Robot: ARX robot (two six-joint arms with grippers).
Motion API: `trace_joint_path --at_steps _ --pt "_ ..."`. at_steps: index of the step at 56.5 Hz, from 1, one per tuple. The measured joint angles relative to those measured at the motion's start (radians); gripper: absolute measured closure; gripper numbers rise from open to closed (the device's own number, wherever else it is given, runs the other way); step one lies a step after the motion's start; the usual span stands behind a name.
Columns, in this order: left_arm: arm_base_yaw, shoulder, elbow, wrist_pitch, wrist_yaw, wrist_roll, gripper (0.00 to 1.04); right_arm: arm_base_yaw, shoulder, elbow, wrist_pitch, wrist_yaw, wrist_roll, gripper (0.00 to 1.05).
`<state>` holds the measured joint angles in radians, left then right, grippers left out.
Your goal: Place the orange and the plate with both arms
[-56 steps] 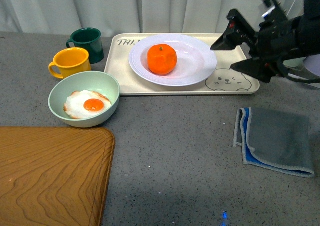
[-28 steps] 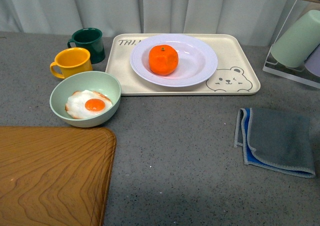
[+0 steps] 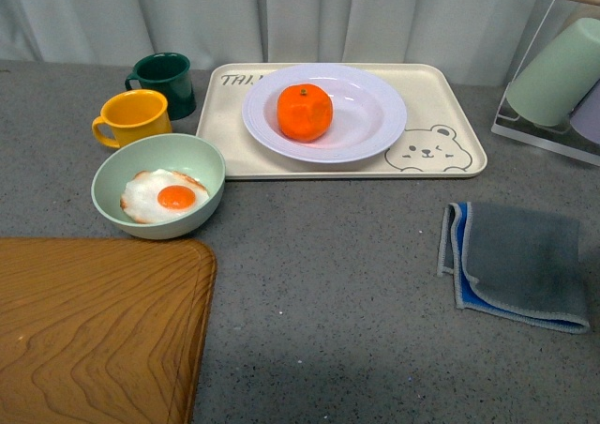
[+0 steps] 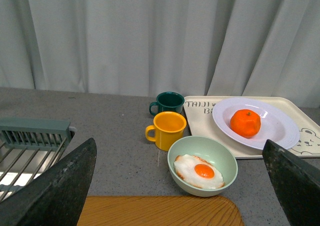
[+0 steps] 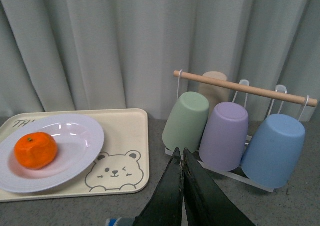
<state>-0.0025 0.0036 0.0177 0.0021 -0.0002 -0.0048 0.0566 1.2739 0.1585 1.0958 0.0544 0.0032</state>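
Note:
The orange (image 3: 304, 112) lies in the white plate (image 3: 375, 124), which stands on the beige bear tray (image 3: 441, 152) at the back of the table. Both also show in the left wrist view, orange (image 4: 245, 123) and plate (image 4: 280, 131), and in the right wrist view, orange (image 5: 35, 149) and plate (image 5: 75, 146). Neither arm shows in the front view. My left gripper (image 4: 180, 186) is open and empty, high above the near left of the table. My right gripper (image 5: 181, 153) is shut and empty, raised near the cup rack.
A pale green bowl (image 3: 192, 161) with a fried egg, a yellow mug (image 3: 133, 117) and a dark green mug (image 3: 165, 82) stand left of the tray. A wooden board (image 3: 94, 330) lies front left, a grey cloth (image 3: 520, 265) at right. A cup rack (image 5: 235, 131) stands far right, a dish rack (image 4: 30, 141) far left.
My right arm, which was over the tray's right end a second ago, has pulled back out of the front view. The orange and plate have not moved.

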Motion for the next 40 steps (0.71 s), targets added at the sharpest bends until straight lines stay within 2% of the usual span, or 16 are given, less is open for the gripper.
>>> trace_joint_path --at_steps 3,9,31,40 --pt "0.0 0.0 0.0 0.0 0.0 0.0 0.07 -0.03 -0.041 -0.019 -0.021 -0.045 0.0 1.04" --pt "0.0 0.0 0.0 0.0 0.0 0.0 0.07 -0.054 -0.126 -0.053 -0.069 -0.047 0.0 1.04" --pt "0.0 0.0 0.0 0.0 0.0 0.0 0.07 -0.054 -0.434 -0.131 -0.299 -0.052 0.0 1.04" --pt "0.0 0.0 0.0 0.0 0.0 0.0 0.07 -0.054 -0.592 -0.15 -0.441 -0.053 0.0 1.04"
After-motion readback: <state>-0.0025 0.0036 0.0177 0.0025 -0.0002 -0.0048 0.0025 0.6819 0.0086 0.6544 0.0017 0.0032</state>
